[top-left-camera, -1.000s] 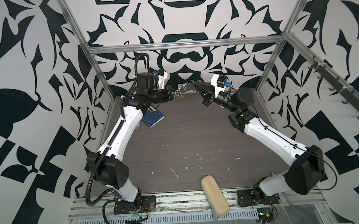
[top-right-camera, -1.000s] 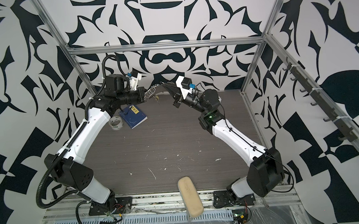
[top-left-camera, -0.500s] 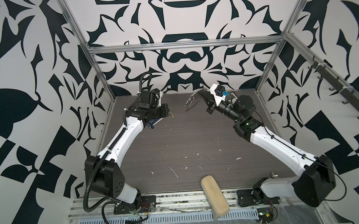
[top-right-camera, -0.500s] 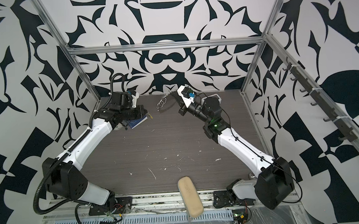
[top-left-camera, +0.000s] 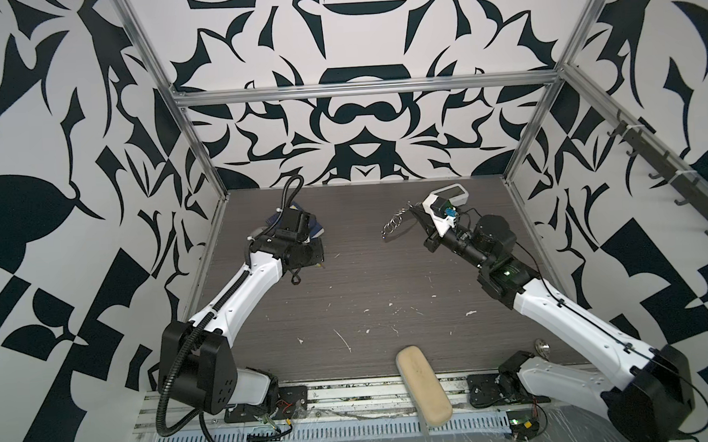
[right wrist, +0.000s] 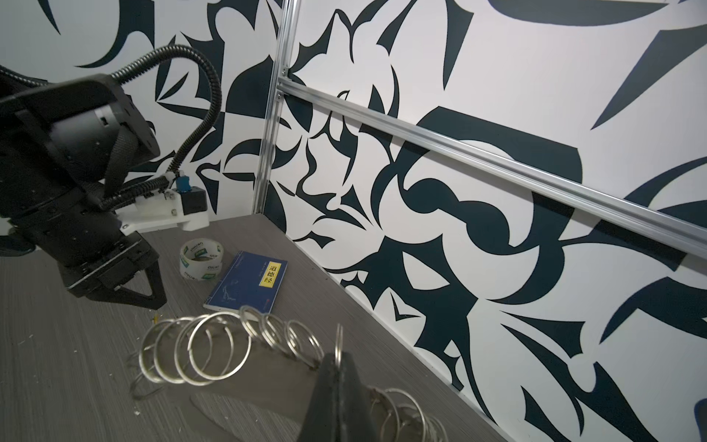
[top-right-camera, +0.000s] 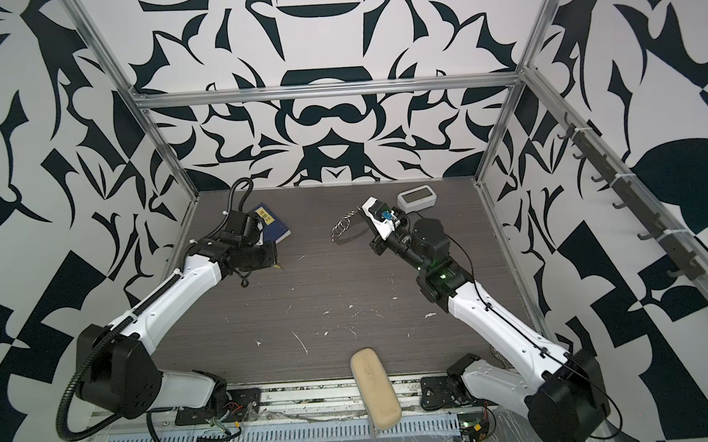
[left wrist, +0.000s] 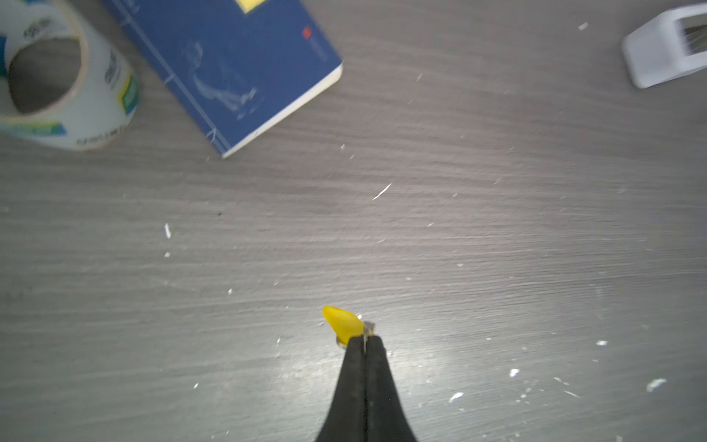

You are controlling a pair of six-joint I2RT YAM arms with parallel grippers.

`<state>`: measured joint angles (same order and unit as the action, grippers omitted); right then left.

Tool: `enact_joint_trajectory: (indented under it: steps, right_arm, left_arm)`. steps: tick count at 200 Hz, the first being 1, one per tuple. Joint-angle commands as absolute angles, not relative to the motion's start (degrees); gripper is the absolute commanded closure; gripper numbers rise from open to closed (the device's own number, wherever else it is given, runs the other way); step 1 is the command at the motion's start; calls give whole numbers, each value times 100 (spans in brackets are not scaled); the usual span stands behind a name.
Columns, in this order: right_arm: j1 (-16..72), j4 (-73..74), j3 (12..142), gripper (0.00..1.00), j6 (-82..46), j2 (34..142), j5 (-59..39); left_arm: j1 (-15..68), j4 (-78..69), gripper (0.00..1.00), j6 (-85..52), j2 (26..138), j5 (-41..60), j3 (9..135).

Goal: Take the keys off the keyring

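The left tool (left wrist: pixel 363 341) is pinched shut on a small yellow key (left wrist: pixel 341 320), gripping it at the little silver ring (left wrist: pixel 368 327) on its head and holding it low over the counter (left wrist: pixel 497 229). Whether the key touches the surface I cannot tell. The right tool (right wrist: pixel 337 361) is closed on one loop of the keyring (right wrist: pixel 206 354), which hangs clear of the counter as a string of bare silver loops. In both top views the keyring is well apart from the left tool. Since the key is free of those loops, I judge that at least one key is off; it is not yet set down, and any others would have to be worked loose. No second key shows, but the loops at the lower edge of the right wrist view are cut off behind the tool, and the top views are too small to settle it. Beyond the left tool lie a blue book (left wrist: pixel 237 69) and a tape roll (left wrist: pixel 111 95), away from the work.
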<state>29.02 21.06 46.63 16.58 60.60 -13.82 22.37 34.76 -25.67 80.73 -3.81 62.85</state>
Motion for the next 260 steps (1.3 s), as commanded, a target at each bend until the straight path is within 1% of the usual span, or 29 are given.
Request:
enact_joint_trajectory:
  steps: [1, 64, 105, 137, 140, 148, 168, 186, 195, 221, 243, 260]
  right_arm:
    - [2931, 2082, 4612, 100, 1805, 5729, -1136]
    - [2933, 1773, 4482, 100, 1924, 5511, -1015]
    - [2918, 1664, 4600, 100, 2078, 5605, -994]
    - [2885, 1428, 4731, 100, 2238, 5634, -951]
    - [2881, 1376, 4741, 100, 2262, 5634, -948]
    - [2883, 1258, 4792, 100, 2321, 5634, -935]
    - [2865, 925, 4869, 100, 2468, 5587, -825]
    - [2848, 708, 4859, 100, 2532, 5505, -733]
    - [2837, 612, 4847, 100, 2548, 5463, -689]
    - [2839, 314, 4812, 100, 2559, 5405, -484]
    - [2826, 136, 4727, 100, 2501, 5413, -199]
    - [2829, -133, 4703, 100, 2419, 5440, 61]
  left_arm:
    - [2289, 3731, 100, -2965, 7971, -712, 6061]
    - [2286, 3719, 100, -3349, 8197, -774, 5726]
    - [2246, 3678, 100, -3140, 9067, -561, 6268]
    - [2201, 3959, 100, -2842, 9973, -544, 7131]
    - [2196, 3970, 97, -2817, 10048, -545, 7203]
    - [2178, 4009, 86, -2761, 10259, -506, 7394]
    - [2163, 4178, 63, -2606, 10640, -462, 7855]
    - [2163, 4277, 51, -2469, 10727, -547, 8220]
    - [2168, 4272, 43, -2364, 10676, -647, 8377]
    - [2188, 3804, 37, -2108, 10084, -767, 8377]
    - [2193, 3106, 36, -1991, 9442, -780, 7921]
    - [2203, 2883, 35, -1943, 9164, -697, 7685]
